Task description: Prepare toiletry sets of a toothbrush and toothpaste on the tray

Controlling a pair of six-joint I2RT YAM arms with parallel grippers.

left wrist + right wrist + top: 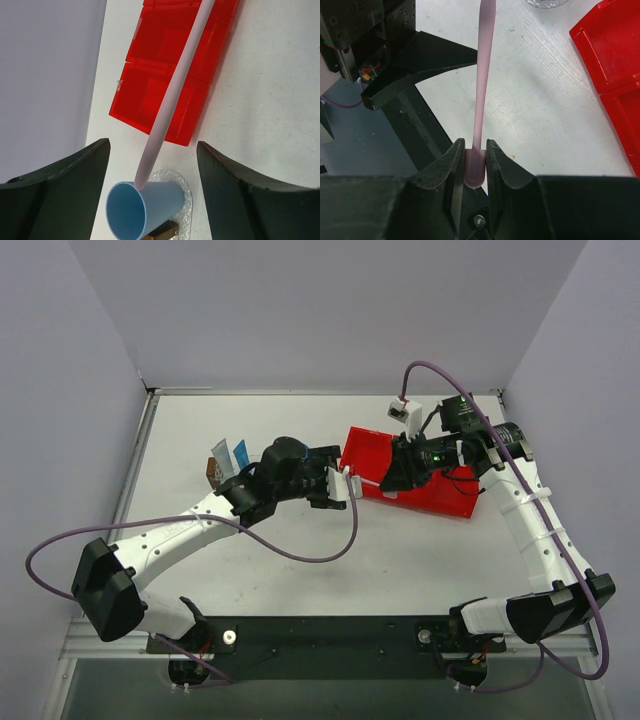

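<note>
1. Right wrist view: the right gripper (476, 145) is pinched narrow on the thick pinkish end of the toothbrush (482, 75). The stem runs straight out from the jaws above the white table (545, 85).
2. In the same view, one dark finger of the left gripper (152, 144) lies just beside the stem, apart from it.
3. In the left wrist view that gripper stands wide. The toothbrush passes between its fingers (75, 175) and touches neither.
4. The free end of the toothbrush overlaps the rim of a blue cup (155, 205). Whether it touches the rim or only hangs above it I cannot tell from this angle.
5. The cup sits on the clear, bumpy tray (186, 182), with a brown block (167, 231) just beside its base.
6. Farther out, a red bin (170, 65) with at least three compartments lies on the table, and the toothbrush stem crosses in front of it.
7. In the top external view, the white-grey toothpaste tube (220, 454) and the blue toothpaste tube (241, 451) stand side by side. They are just behind the wrist of the left arm (170, 535) and well apart from the red bin.
</note>
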